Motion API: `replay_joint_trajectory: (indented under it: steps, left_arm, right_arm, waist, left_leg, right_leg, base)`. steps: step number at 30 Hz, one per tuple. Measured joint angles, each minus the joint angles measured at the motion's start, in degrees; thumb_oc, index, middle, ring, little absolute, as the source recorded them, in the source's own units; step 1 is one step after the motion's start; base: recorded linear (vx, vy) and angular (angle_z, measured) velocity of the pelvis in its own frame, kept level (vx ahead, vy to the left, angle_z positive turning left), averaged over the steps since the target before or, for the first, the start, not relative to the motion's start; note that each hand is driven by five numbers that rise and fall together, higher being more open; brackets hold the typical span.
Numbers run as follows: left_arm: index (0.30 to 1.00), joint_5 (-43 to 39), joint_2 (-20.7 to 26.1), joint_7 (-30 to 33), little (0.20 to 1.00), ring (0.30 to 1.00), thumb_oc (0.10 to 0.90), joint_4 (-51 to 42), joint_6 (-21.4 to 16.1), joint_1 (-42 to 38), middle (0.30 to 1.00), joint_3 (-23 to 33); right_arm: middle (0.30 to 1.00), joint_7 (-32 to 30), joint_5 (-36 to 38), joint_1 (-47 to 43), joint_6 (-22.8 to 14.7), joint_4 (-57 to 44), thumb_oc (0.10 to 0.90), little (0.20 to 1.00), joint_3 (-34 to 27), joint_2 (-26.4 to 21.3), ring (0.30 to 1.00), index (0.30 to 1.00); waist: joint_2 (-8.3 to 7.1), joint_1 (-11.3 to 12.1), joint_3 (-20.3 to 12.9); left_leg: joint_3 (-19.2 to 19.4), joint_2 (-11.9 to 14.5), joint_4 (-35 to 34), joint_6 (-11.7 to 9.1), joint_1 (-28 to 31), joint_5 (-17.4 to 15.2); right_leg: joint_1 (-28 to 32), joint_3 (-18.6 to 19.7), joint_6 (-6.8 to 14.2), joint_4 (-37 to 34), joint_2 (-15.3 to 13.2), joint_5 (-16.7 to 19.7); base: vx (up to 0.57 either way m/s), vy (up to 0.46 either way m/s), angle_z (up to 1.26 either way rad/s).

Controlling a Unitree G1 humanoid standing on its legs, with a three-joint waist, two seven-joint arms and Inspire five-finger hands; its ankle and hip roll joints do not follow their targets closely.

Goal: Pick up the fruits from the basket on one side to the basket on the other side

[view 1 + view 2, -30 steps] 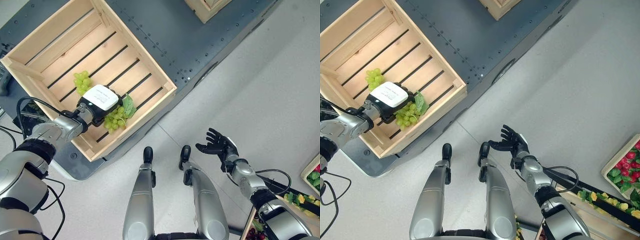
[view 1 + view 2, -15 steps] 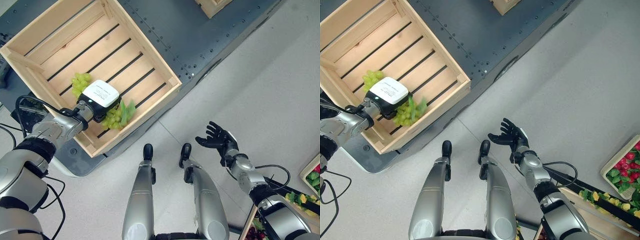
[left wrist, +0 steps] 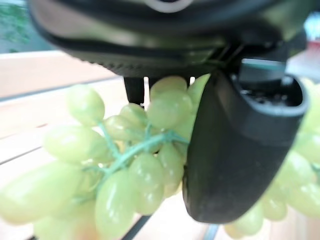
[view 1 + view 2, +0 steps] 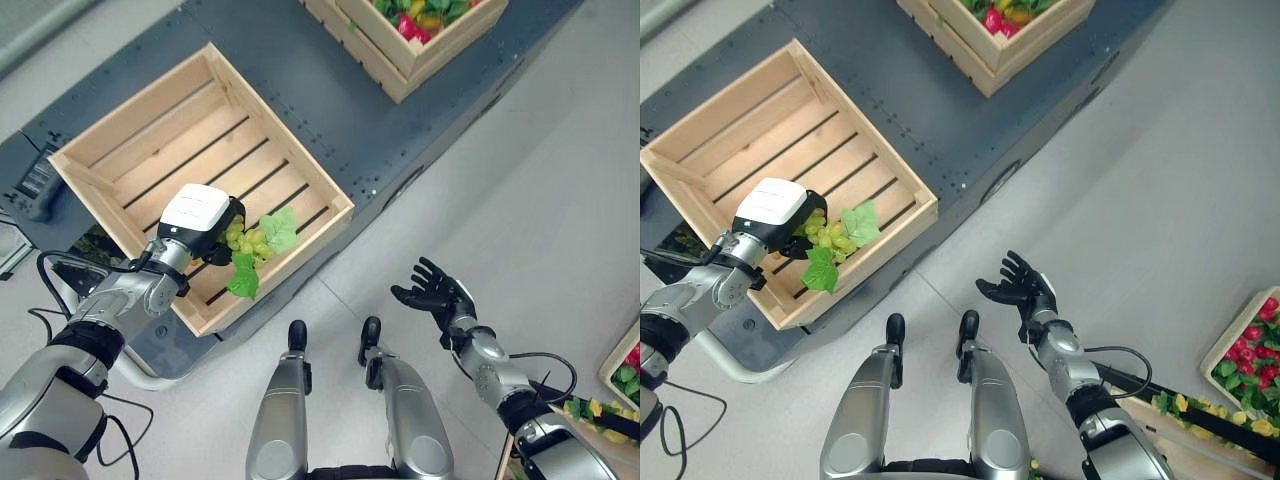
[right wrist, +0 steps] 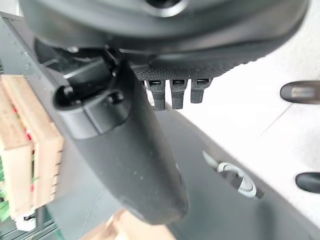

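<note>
Left hand (image 4: 200, 222) holds a bunch of green grapes (image 4: 250, 240) over the near corner of the slatted wooden crate (image 4: 120, 150).

The thumb (image 3: 240, 150) is curled against the grapes, pinching them to the palm; the other fingers are hidden behind the fruit, and the white-topped back of the hand covers part of the bunch. Two leaves are inside the crate's near rim. The right hand (image 4: 1015, 290), well apart from the crate over the pale floor, is spread and holds nothing. A second crate of mixed fruit (image 4: 990, 30), beyond the slatted crate, is cut off by the frame edge.
</note>
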Motion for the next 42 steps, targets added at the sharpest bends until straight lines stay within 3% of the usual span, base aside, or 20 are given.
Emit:
replay_joint_trajectory:
  steps: [5, 7, 11, 16, 21, 29, 33, 39, 42]
  left_arm:
    - [0.300, -12.3, -6.3, -1.7, 0.300, 0.300, 0.400, -8.8, -2.1, 9.5, 0.300, 11.0]
    - [0.300, -17.8, -11.2, -3.5, 0.300, 0.300, 0.400, -14.2, -2.3, 13.2, 0.300, 16.9]
    - [0.300, -25.7, -18.2, -5.6, 0.300, 0.300, 0.400, -18.7, -2.2, 15.7, 0.300, 21.5]
    - [0.300, -40.1, -23.3, -9.8, 0.300, 0.300, 0.400, -19.9, -2.1, 16.1, 0.300, 24.4]
    - [0.300, -53.0, -25.6, -16.1, 0.300, 0.300, 0.400, -23.4, 0.8, 16.1, 0.300, 24.9]
    - [0.300, -68.3, -25.5, -27.5, 0.300, 0.300, 0.400, -26.9, 8.4, 16.0, 0.300, 25.3]
    - [0.300, -69.2, -25.3, -31.3, 0.300, 0.300, 0.400, -26.9, 11.6, 15.4, 0.300, 25.1]
    - [0.300, -69.1, -23.5, -37.7, 0.300, 0.300, 0.400, -26.9, 15.7, 10.7, 0.300, 19.3]
    - [0.300, -69.1, -23.1, -41.1, 0.300, 0.300, 0.400, -26.3, 16.7, 9.0, 0.300, 17.2]
  right_arm:
    - [0.900, -1.2, -4.6, 5.6, 0.0, -7.6, 0.800, 0.900, -1.7, 0.7, 0.900, 0.900]
    - [0.900, -1.2, -5.0, 7.8, 0.1, -10.9, 0.800, 0.900, -3.4, 1.6, 0.900, 0.900]
    - [0.900, 1.1, -6.9, 8.8, 0.2, -14.8, 0.800, 0.900, -4.6, 1.8, 0.900, 0.900]
    - [0.900, 6.7, -6.9, 8.4, 0.4, -20.0, 0.800, 0.900, -5.3, 1.6, 0.900, 0.900]
    - [0.900, 12.9, -6.7, 8.2, 3.5, -21.9, 0.800, 0.900, -5.1, 1.2, 0.900, 0.900]
    - [0.900, 14.4, -3.8, 7.6, 10.3, -26.9, 0.800, 0.900, -4.5, 0.8, 0.900, 0.900]
    - [0.900, 14.4, -1.6, 5.6, 12.0, -29.5, 0.800, 0.900, -3.8, 0.8, 0.900, 0.900]
    - [0.900, 14.4, -0.9, 0.7, 13.9, -31.7, 0.800, 0.900, -3.0, 0.6, 0.900, 0.900]
    - [0.900, 14.4, 0.2, -1.0, 14.4, -32.3, 0.800, 0.900, -2.9, 0.5, 0.900, 0.900]
  waist:
    - [0.55, 0.5, -0.4]
    - [1.03, 0.5, -0.6]
    - [2.28, 0.2, -2.0]
    - [4.39, -1.1, -7.1]
    - [5.20, -1.3, -10.9]
    - [5.60, -1.7, -15.5]
    - [5.70, -2.6, -15.8]
    - [5.76, -2.8, -16.0]
    - [5.79, -4.3, -16.7]
  left_leg:
    - [0.3, 0.0, -6.6, -0.1, 8.9, 1.1]
    - [0.2, -0.1, -9.5, -0.1, 12.9, 1.5]
    - [0.1, 0.3, -14.6, -0.1, 19.2, 2.2]
    - [0.2, 0.6, -17.8, -0.2, 22.1, 2.3]
    - [0.1, 0.8, -20.6, -0.2, 25.5, 2.3]
    - [1.1, 0.5, -22.9, -0.1, 28.2, 2.3]
    - [1.8, 0.6, -23.0, -0.1, 28.6, 2.3]
    - [3.8, 0.8, -23.0, -0.1, 28.9, 2.3]
    - [4.9, 0.8, -23.0, -0.1, 29.2, 2.3]
  right_leg:
    - [7.4, 0.1, 0.6, -3.5, 0.1, -0.2]
    - [10.6, -0.1, 0.9, -5.0, 0.2, -0.8]
    - [16.5, -0.4, 1.3, -9.3, 1.0, -0.7]
    - [19.9, -0.6, 1.8, -13.7, 1.7, -0.3]
    - [24.0, -0.7, 2.3, -17.8, 2.3, 0.3]
    - [27.0, 0.0, 2.7, -21.9, 2.5, 1.7]
    - [26.9, 0.8, 2.7, -21.9, 2.6, 1.9]
    - [26.3, 2.6, 2.5, -21.9, 2.9, 2.7]
    - [26.2, 3.3, 2.5, -21.9, 3.0, 2.8]
  base:
    - [0.21, 0.010, -0.02]
    - [0.23, -0.005, 0.04]
    - [0.20, -0.016, -0.01]
    - [0.15, -0.058, 0.01]
    - [0.08, -0.072, 0.02]
    - [0.06, -0.047, -0.06]
    - [0.02, -0.030, -0.11]
    - [0.03, -0.028, -0.16]
    - [0.03, -0.051, -0.13]
